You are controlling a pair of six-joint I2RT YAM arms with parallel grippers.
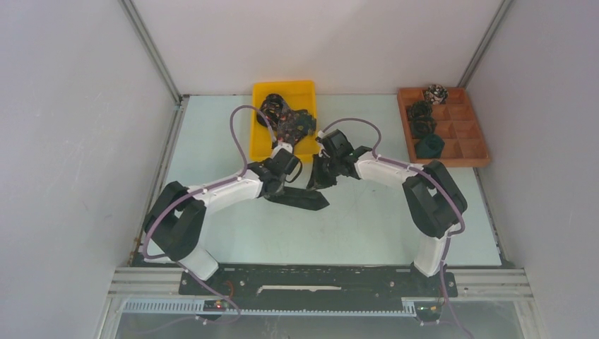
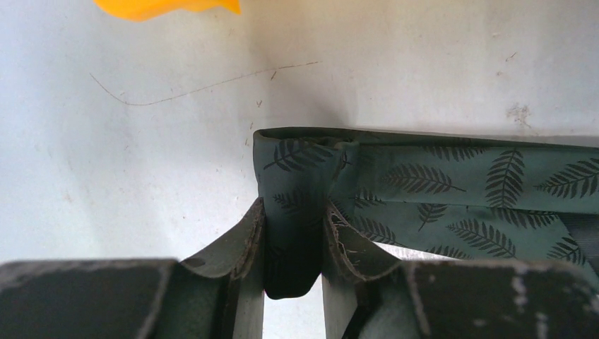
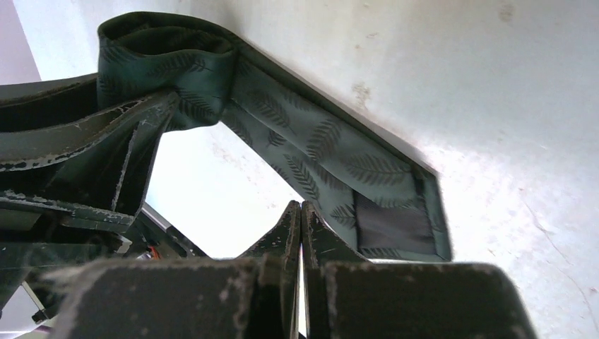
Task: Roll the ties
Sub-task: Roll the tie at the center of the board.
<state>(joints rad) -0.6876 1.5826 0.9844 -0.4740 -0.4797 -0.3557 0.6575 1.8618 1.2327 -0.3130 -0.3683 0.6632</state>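
A dark green tie [image 2: 438, 183] with a fern pattern lies flat on the pale table, its left end folded into a small roll. My left gripper [image 2: 293, 212] is shut on that rolled end, with fabric filling the gap between the fingers. From above, the tie [image 1: 305, 198] is a dark strip between both grippers, with the left gripper [image 1: 274, 187] at its left end. In the right wrist view the tie [image 3: 318, 148] runs from the roll down to its wide end, which lies underside up. My right gripper [image 3: 301, 206] hovers beside that end, shut on nothing; from above, the right gripper [image 1: 316, 180] is just above the strip.
A yellow bin [image 1: 261, 123] behind the grippers holds several loose patterned ties [image 1: 286, 116]. At the back right, a wooden compartment tray [image 1: 477, 134] holds several rolled ties [image 1: 424, 120]. White walls enclose the table on three sides.
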